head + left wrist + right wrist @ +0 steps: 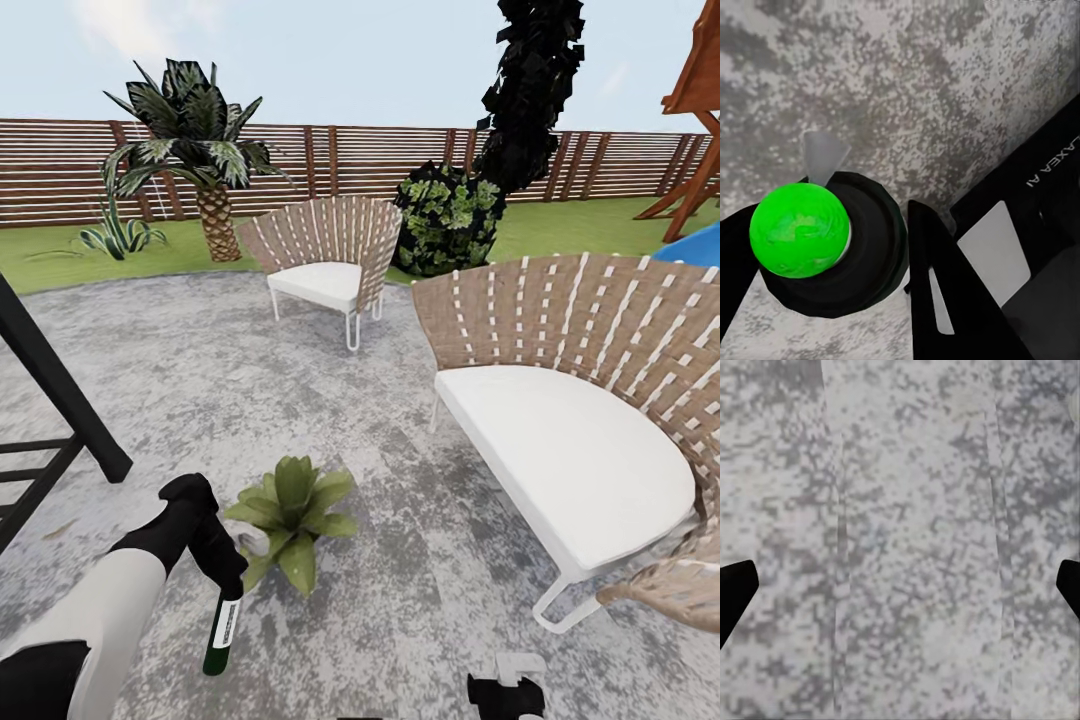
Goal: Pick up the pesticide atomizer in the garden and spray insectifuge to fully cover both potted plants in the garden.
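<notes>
Low at near left, the left gripper (222, 585) clenches the pesticide atomizer (222, 635), its white label unreadable. Beside it sits a potted plant (292, 515). Lettering on the arm perhaps reads "LAXEA AI"; the right gripper's (900, 592) jaws stand released.

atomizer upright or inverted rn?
Upright. In the head view the pesticide atomizer hangs from the left pincer, base toward the patio, trigger head hidden in the grip.

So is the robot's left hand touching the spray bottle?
Touching. In the left wrist view, the left gripper has its black fingers pressed against the pesticide atomizer on both sides.

Fenced garden patio (300, 400) with wicker chairs (325, 260)
</notes>
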